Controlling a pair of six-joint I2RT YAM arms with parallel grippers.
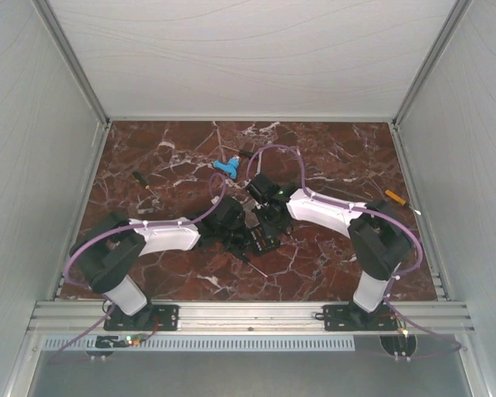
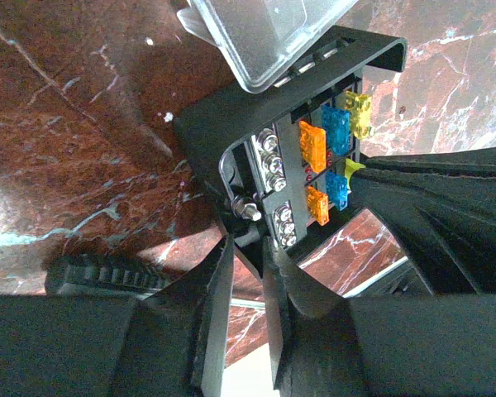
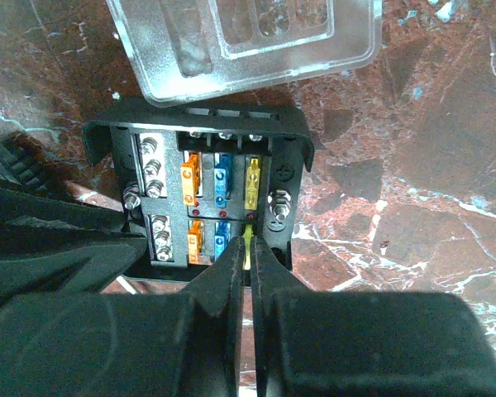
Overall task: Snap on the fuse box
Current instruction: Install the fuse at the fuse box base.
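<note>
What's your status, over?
Left gripper clamped on fuse box edge. Right gripper pinching yellow fuse. Clear lid off, beside box. Right gripper blocks lid's seat.

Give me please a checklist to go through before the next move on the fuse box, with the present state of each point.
1. Clear lid snapped onto the fuse box: not ok. It lies off the box, at its far edge.
2. Right fingers free of the box: not ok. They are shut on the lower-row yellow fuse.
3. That fuse fully seated: cannot tell, because the fingers hide it.
4. Upper-row fuses seated: ok. Orange, blue and yellow stand in their slots.
5. Left fingers bracing the box: cannot tell. They are at its edge, but the grip is not visible.
</note>
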